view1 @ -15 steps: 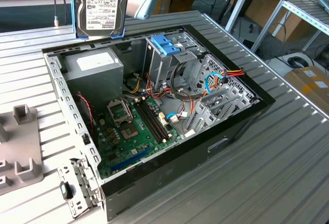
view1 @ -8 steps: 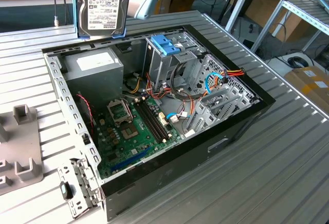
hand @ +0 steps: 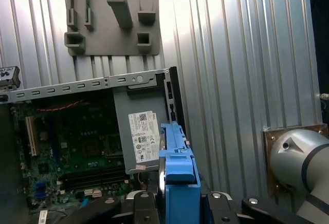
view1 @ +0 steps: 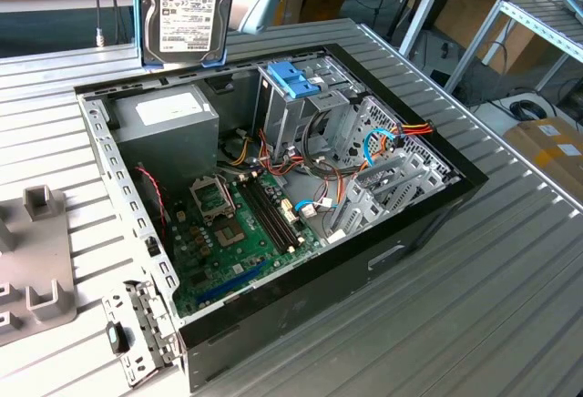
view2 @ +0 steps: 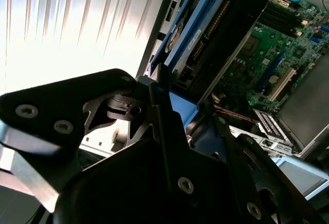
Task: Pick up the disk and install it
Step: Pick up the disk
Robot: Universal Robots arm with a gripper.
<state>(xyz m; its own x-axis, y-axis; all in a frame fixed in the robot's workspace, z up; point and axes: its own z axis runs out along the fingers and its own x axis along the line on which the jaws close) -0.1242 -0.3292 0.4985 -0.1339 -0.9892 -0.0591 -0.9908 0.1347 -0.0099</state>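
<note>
Over the ribbed table (view1: 455, 306), the hand (hand: 178, 203) clamps the disk (view1: 187, 15), whose top is cut off.

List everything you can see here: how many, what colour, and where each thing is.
disk: one, dark silver, white label, blue frame; held up over the case's far edge in the exterior view.
computer case: one, black, open; lying on the table.
power supply: one, grey, white label; inside the case, below the disk.
motherboard: one, green; on the case floor.
drive latch: one, blue on a silver cage; inside the case.
cables: one bundle, red, orange, blue; case's side at the exterior view's right.
fixture plate: one, grey; on the table, exterior view's left.
table: one, ribbed silver; under everything.
arm: one, grey; beside the disk in the first wrist view.
jaws: one pair, black; shut on the disk's frame.
</note>
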